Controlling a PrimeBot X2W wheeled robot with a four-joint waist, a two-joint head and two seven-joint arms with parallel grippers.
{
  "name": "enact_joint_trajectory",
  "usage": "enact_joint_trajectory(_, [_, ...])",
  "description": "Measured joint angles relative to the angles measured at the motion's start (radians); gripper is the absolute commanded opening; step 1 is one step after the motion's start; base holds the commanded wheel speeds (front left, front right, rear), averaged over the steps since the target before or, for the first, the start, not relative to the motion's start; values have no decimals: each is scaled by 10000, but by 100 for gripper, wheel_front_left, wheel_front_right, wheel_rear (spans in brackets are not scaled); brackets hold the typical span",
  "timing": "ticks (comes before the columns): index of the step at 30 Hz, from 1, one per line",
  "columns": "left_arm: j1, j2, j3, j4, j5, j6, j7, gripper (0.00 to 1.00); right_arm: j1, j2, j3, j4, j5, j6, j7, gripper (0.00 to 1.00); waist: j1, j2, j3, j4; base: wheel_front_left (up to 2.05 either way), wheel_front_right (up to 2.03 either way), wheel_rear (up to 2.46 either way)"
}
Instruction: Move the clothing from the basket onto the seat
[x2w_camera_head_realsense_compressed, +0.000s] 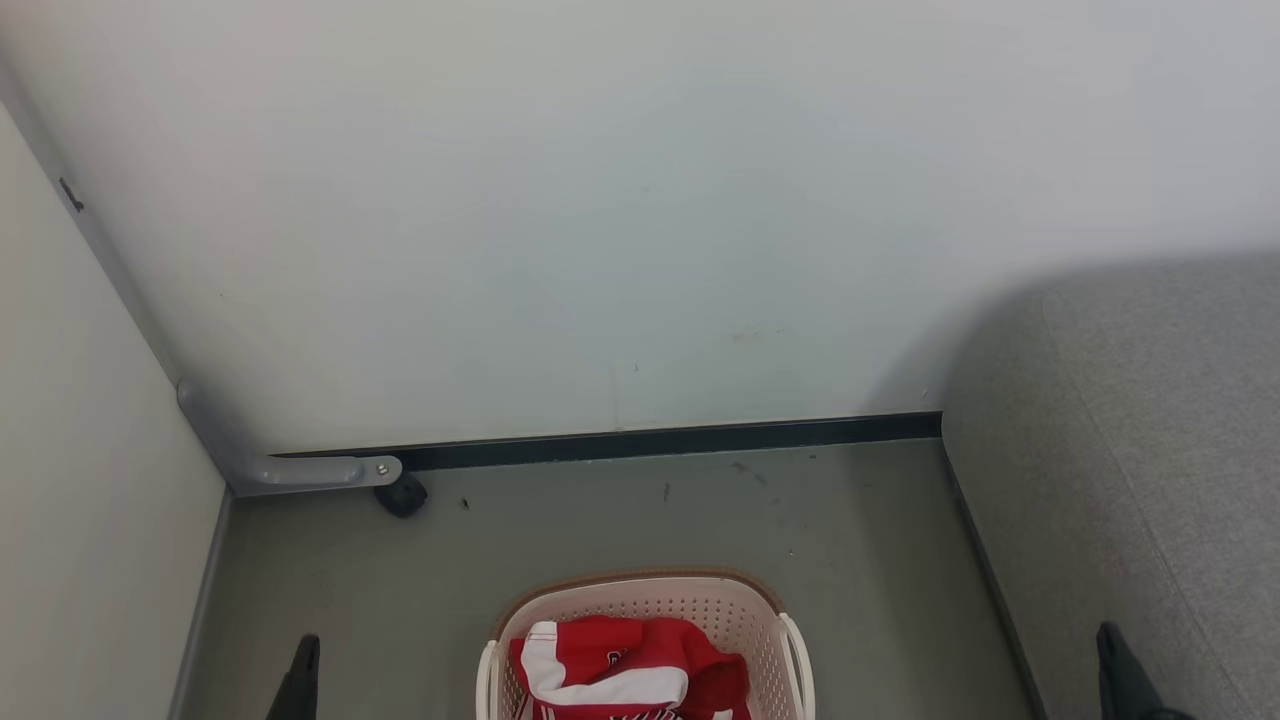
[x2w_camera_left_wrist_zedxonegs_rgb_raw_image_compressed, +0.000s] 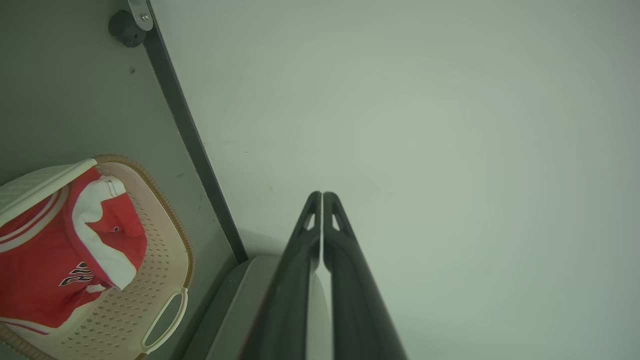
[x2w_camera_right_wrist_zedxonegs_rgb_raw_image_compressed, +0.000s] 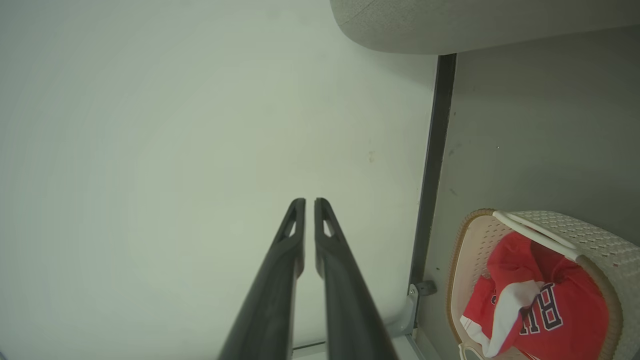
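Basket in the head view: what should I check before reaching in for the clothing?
1. Clothing piled inside the basket: ok.
2. Basket upright on the floor, between the claws: ok.
3. Left claw empty: ok.
4. Right claw empty: ok.
5. Claws opened for a grasp: not ok, both pairs of fingers are together.
6. Seat top free for the drop: cannot tell, little of it is in frame.
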Motion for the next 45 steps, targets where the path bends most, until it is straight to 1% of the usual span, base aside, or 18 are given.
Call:
enact_joint_trajectory(4, [282,-61,-10,207,0,6,-6,100,241,100,27,203,0,-33,-27,100,0,1,0,-1,0,0,0])
enact_joint_trajectory(23, [225,-35,-144,-330,169,4,-522,100,67,90,274,-198,-46,-31,-470,100,0,0,-3,12,0,0,0])
enact_joint_trajectory(30, [198,111,-355,-522,834,4,-853,100,-72,-136,685,-337,-849,-31,-782,100,0,0,3,19,0,0,0])
enact_joint_trajectory(41, [179,428,-853,-803,2489,8,-1325,100,-266,-525,1419,-535,-1985,-31,-1143,100,0,0,16,25,0,0,0])
enact_joint_trajectory(45, [151,512,-1003,-888,3047,82,-1467,100,-336,-759,1737,-520,-2685,-31,-1342,100,0,0,21,31,0,0,0])
